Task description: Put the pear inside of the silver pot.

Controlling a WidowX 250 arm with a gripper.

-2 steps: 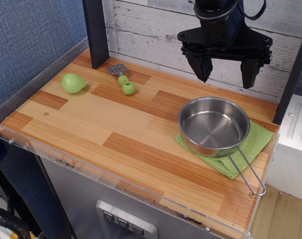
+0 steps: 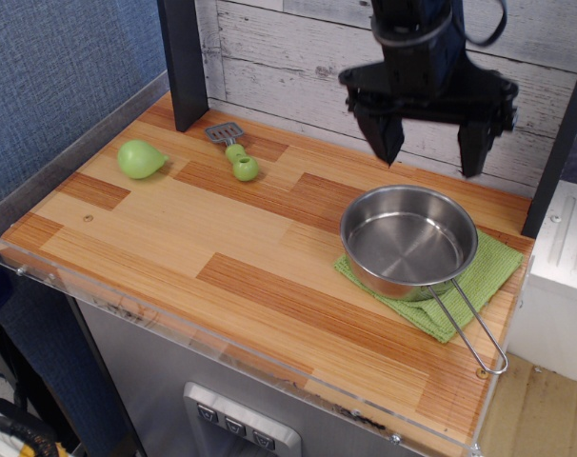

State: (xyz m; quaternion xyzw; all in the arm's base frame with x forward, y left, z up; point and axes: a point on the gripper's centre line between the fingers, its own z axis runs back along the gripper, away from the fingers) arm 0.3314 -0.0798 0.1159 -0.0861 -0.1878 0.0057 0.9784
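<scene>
The pear [image 2: 140, 159] is smooth and light green, lying on the wooden table at the far left with its pointed end to the right. The silver pot [image 2: 408, 241] stands empty at the right on a green cloth [image 2: 479, 283], its wire loop handle [image 2: 471, 328] pointing toward the front right. My gripper [image 2: 429, 152] hangs in the air above and behind the pot, far to the right of the pear. Its two black fingers [image 2: 384, 136] are spread wide and hold nothing.
A small metal spatula with a green knobbly handle [image 2: 239, 160] lies at the back, right of the pear. A dark post [image 2: 184, 62] stands at the back left. A clear plastic lip [image 2: 203, 338] runs along the table's front edge. A white plank wall is behind.
The gripper has dropped slightly and shifted a little; it stays open. The pear, pot and spatula have not moved.
</scene>
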